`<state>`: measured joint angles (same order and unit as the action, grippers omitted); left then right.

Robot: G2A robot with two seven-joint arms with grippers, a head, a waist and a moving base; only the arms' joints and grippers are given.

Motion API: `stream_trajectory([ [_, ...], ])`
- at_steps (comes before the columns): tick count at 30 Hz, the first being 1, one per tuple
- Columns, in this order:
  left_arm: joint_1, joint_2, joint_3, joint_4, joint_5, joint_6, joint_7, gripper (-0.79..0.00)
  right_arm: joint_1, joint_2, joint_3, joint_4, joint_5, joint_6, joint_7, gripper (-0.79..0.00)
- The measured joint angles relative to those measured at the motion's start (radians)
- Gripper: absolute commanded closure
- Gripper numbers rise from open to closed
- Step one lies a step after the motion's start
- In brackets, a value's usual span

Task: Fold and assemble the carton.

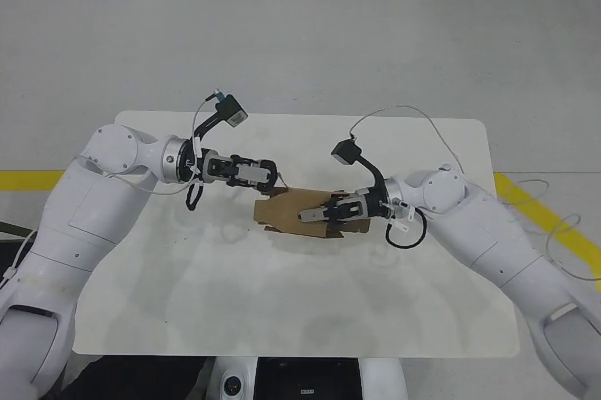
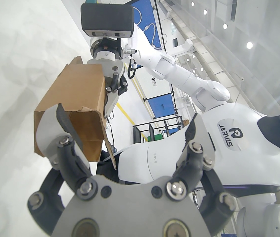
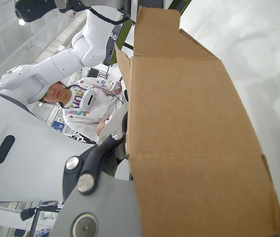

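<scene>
White table (image 1: 180,300), right gripper (image 1: 315,214) tight on carton (image 1: 280,209), left gripper (image 1: 272,176) agape beside.

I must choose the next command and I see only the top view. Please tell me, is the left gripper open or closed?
Observer: Open. In the left wrist view the left gripper has its fingers spread wide.
Operator: Is the carton flat?
Observer: No. The carton is opened into a square tube, its open end facing that gripper.
Operator: Does the right gripper hold it?
Observer: It seems so. The right gripper has one finger pressed on the outside of a wall at the far end; the other finger is hidden.
</scene>
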<state>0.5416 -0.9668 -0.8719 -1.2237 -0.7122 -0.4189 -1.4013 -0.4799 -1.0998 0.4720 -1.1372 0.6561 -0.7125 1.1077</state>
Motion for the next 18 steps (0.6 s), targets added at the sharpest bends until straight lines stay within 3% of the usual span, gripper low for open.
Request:
stream_trajectory([
  [18,-0.014,-0.019,0.033,-0.014,0.007,0.024,-0.024,-0.785,0.024,-0.04,-0.051,0.023,0.017,-0.005,-0.005,0.0],
])
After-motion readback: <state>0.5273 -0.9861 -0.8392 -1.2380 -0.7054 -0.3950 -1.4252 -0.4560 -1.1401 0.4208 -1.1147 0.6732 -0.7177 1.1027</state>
